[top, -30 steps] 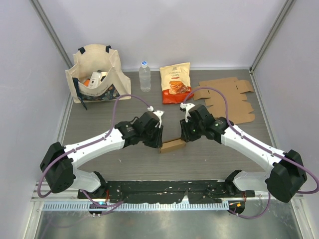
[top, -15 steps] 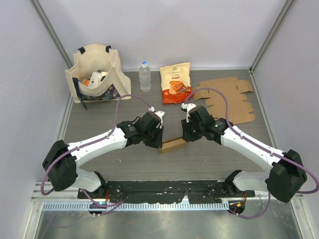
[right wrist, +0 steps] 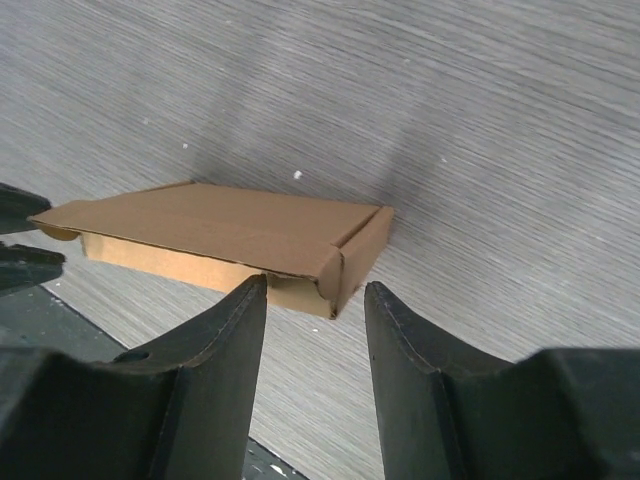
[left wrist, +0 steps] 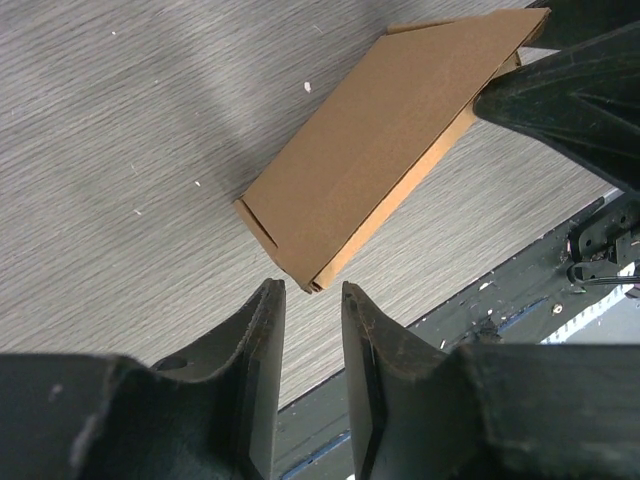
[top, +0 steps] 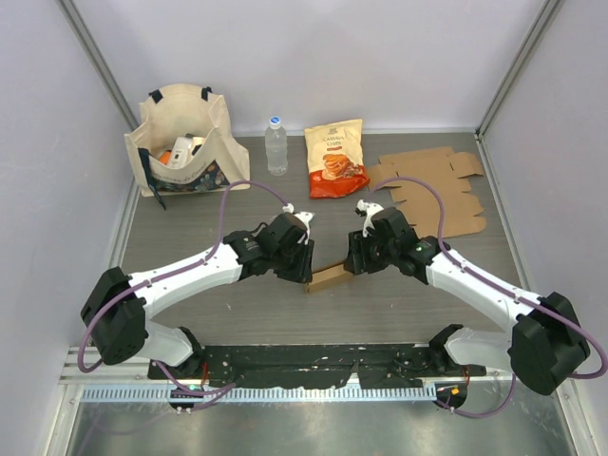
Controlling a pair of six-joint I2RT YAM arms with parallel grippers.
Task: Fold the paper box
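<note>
**Top external.** The folded paper box lies on the table near the middle, towards the near edge and between the two arms. The left gripper is at the box's left end and the right gripper at its right end. From up here I cannot tell how either pair of jaws stands. Along the far edge, from left to right, are a tote bag, a water bottle and a snack bag. Flat cardboard blanks lie at the far right.

**Left wrist.** The left gripper has its jaws slightly parted, with a narrow gap and nothing pinched in it. The paper box lies flat on the table just beyond the fingertips, its closest corner pointing at the gap. The right gripper's dark finger sits at the box's other end.

**Right wrist.** The right gripper has its jaws spread. The paper box lies flat, and its closest corner reaches just into the gap between the tips. I cannot tell whether either finger touches the cardboard. The left gripper shows as dark shapes at the box's opposite end.
</note>
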